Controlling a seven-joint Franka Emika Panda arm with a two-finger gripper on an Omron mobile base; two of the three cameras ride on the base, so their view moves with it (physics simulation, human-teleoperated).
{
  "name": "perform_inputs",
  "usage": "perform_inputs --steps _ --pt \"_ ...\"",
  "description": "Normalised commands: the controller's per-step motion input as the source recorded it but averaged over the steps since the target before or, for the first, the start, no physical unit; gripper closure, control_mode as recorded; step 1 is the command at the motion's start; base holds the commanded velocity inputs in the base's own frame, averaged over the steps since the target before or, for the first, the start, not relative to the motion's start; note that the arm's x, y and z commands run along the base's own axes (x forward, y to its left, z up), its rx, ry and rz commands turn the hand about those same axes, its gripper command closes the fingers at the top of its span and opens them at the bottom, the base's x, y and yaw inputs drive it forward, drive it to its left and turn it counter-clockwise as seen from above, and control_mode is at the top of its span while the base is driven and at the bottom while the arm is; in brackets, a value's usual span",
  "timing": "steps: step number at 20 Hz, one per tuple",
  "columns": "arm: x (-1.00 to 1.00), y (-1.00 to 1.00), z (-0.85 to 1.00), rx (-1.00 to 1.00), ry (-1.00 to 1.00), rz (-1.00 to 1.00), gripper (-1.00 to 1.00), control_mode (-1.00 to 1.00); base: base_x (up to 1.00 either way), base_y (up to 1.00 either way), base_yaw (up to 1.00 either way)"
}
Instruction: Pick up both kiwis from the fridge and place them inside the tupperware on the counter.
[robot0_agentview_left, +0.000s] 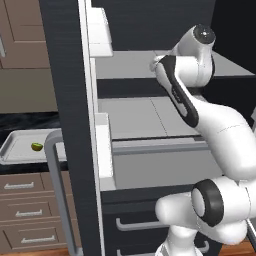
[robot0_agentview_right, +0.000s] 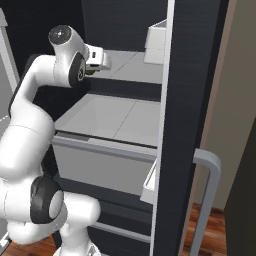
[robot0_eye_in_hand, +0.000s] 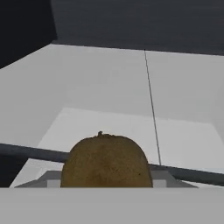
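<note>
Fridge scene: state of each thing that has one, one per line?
fridge: door open, grey shelves exposed
brown kiwi: close in front of the hand camera, over the fridge shelves
green kiwi: lying in the tupperware
tupperware: on the counter, no lid
gripper: shut on the brown kiwi

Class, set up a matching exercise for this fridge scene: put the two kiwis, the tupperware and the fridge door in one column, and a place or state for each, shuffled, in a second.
Things:
1. brown kiwi
2. yellow-green kiwi
3. tupperware
4. fridge door

Places or states:
A. standing open
B. on the black counter
C. lying in the white tray
D. close up in front of the hand camera

Pairs: 1-D, 2-C, 3-B, 4-A
</note>
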Motion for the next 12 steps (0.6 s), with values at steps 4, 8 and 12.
perform_inputs --steps 4,8,12 --pt "-1.0 -0.07 0.0 0.11 -0.04 -0.02 1.0 -1.0 0.0 0.0 0.0" --pt "-0.99 -0.07 0.02 0.09 0.0 -0.03 1.0 -1.0 0.0 0.0 0.0" --pt "-0.94 -0.04 0.04 0.01 0.0 -0.06 1.0 -1.0 0.0 0.0 0.0"
